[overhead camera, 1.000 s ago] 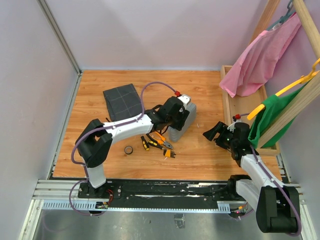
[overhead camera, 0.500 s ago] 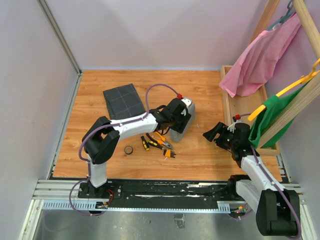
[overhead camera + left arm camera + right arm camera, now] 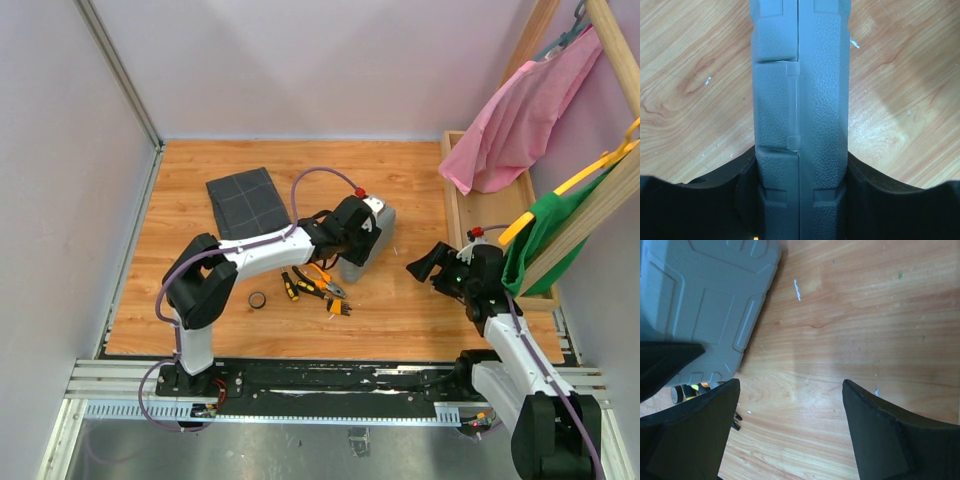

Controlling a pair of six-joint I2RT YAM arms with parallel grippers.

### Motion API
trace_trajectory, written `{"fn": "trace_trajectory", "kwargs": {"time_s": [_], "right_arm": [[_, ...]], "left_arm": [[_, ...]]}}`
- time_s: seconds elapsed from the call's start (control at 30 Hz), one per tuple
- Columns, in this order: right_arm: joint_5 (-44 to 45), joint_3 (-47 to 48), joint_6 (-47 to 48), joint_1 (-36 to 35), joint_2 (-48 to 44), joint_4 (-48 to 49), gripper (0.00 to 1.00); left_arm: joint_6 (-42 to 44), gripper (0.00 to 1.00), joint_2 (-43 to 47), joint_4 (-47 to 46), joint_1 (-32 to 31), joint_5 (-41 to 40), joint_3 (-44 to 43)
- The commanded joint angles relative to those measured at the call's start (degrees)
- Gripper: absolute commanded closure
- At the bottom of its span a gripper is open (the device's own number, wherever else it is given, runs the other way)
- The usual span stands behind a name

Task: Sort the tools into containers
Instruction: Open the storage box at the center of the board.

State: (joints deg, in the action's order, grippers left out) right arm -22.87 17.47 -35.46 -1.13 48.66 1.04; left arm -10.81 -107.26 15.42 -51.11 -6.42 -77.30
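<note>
The light-grey case point(image 3: 381, 232) stands on edge at mid-table, and my left gripper point(image 3: 357, 243) is shut on it. In the left wrist view the case's seam side point(image 3: 800, 100) fills the gap, with a black finger against each face of it. Left of the case on the wood lie orange-handled pliers point(image 3: 322, 280), a black-and-yellow screwdriver point(image 3: 290, 288), a black tape ring point(image 3: 257, 300) and a small orange piece point(image 3: 338, 306). The dark grid pouch point(image 3: 245, 203) lies flat at the back left. My right gripper point(image 3: 425, 265) hangs open over bare wood right of the case point(image 3: 705, 305).
A wooden tray point(image 3: 470, 215) runs along the right side under a pink cloth point(image 3: 520, 120) and a green cloth point(image 3: 545, 225) on hangers from a slanted wooden rack. Walls close the table at the left and back.
My left arm's elbow has swung right and the case in its grip has shifted slightly right and tilted. The right gripper has barely moved.
</note>
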Motion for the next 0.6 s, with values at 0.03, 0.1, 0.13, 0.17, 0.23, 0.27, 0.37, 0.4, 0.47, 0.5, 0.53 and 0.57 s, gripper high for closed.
{"fn": "trace_trajectory", "kwargs": {"time_s": [0.03, 0.1, 0.13, 0.17, 0.23, 0.27, 0.37, 0.4, 0.47, 0.5, 0.53, 0.57], "right_arm": [[0.86, 3.82, 1.64, 0.75, -1.99, -0.97, 0.09], [0.83, 4.73, 2.39, 0.77, -2.32, -0.97, 0.04], [0.75, 5.27, 2.82, 0.77, -2.48, -1.12, 0.01], [0.68, 5.96, 3.17, 0.82, -2.52, -1.37, 0.01], [0.29, 7.06, 3.55, 0.81, -2.69, -1.50, 0.01], [0.08, 7.40, 3.51, 0.80, -2.63, -1.24, 0.01], [0.93, 8.27, 2.32, 0.85, -2.08, -0.62, 0.01], [1.40, 8.52, 1.94, 0.81, -1.93, -0.24, 0.01], [0.11, 8.10, 2.23, 0.82, -1.97, 1.61, 0.01], [-1.29, 8.00, 2.99, 0.78, -2.11, 2.60, 0.01], [-2.21, 8.12, 3.65, 0.77, -2.31, 3.11, 0.01], [-2.65, 8.32, 3.93, 0.79, -2.59, 2.98, 0.01]], "left_arm": [[3.16, 0.89, 8.30, -5.36, -0.39, -0.82, 1.56], [3.76, 0.99, 11.12, -7.26, -0.39, -1.49, 3.60], [4.16, 0.99, 12.66, -8.26, -0.39, -1.91, 4.83], [4.47, 1.00, 14.17, -9.31, -0.39, -2.12, 5.99], [5.01, 1.00, 16.95, -10.66, -0.39, -2.89, 8.47], [5.34, 1.00, 18.23, -11.17, -0.39, -3.09, 9.50], [5.67, 0.99, 22.07, -12.20, -0.36, -4.04, 12.21], [5.38, 0.99, 23.32, -12.38, -0.39, -4.65, 13.01], [4.66, 1.00, 25.87, -12.94, -0.39, -5.42, 14.75], [4.43, 1.00, 27.28, -13.45, -0.39, -5.34, 15.89], [4.77, 1.00, 28.79, -14.54, -0.39, -4.90, 17.39], [5.09, 1.00, 30.37, -15.46, -0.37, -4.25, 19.07]]}}
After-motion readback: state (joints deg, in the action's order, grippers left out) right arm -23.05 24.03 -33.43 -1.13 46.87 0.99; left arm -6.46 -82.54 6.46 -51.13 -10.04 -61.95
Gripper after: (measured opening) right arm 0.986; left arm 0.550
